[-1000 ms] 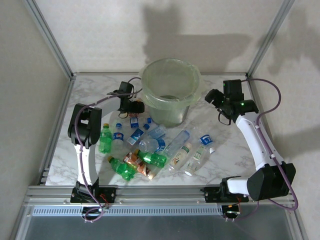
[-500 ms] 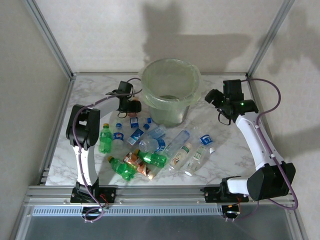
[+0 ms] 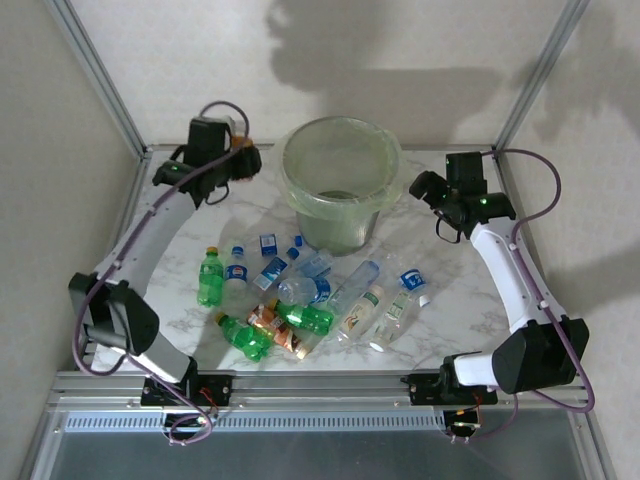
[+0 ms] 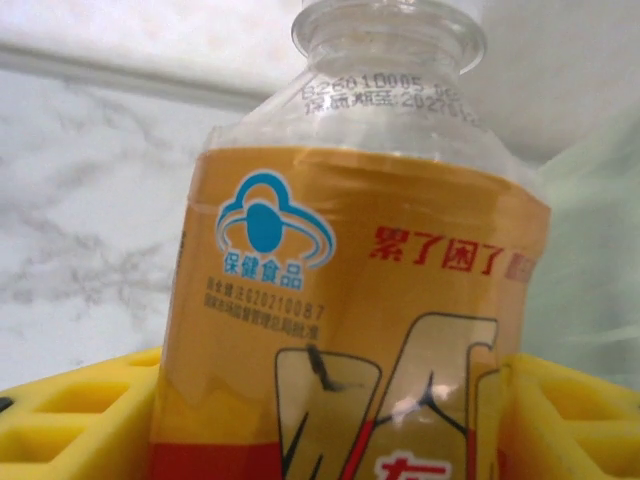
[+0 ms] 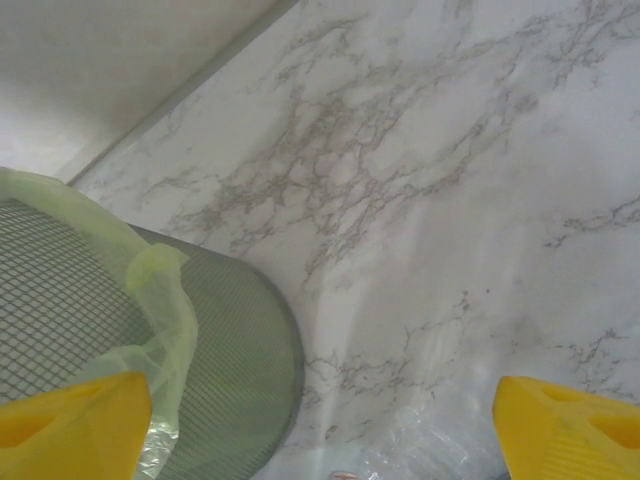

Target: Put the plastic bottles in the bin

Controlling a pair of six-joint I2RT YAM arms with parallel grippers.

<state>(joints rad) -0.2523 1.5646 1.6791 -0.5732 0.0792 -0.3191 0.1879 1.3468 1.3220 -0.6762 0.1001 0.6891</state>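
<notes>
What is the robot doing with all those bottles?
It is tidying plastic bottles into the bin. The left arm's fingers are clamped on an orange-labelled bottle, held up just left of the bin and not yet over it. The right arm's fingers are wide open and empty, by the bin's right side. About a dozen other bottles lie on the table in front of the bin.

- orange-labelled bottle (image 4: 350, 330): cap cut by the top edge, base cut by the bottom edge
- its lower sides hidden behind the left hand (image 4: 330, 410) fingers (image 4: 70, 420), which are themselves cut off at the bottom edge
- right hand (image 5: 320, 425) fingers (image 5: 570, 425): tips in frame, the rest cut off at the bottom edge
- bin (image 5: 230, 370): cut by the left and bottom edges
- bottle pile (image 3: 300, 300) on counter (image 3: 450, 310): overlapping, labels too small to read, exact count unclear
</notes>
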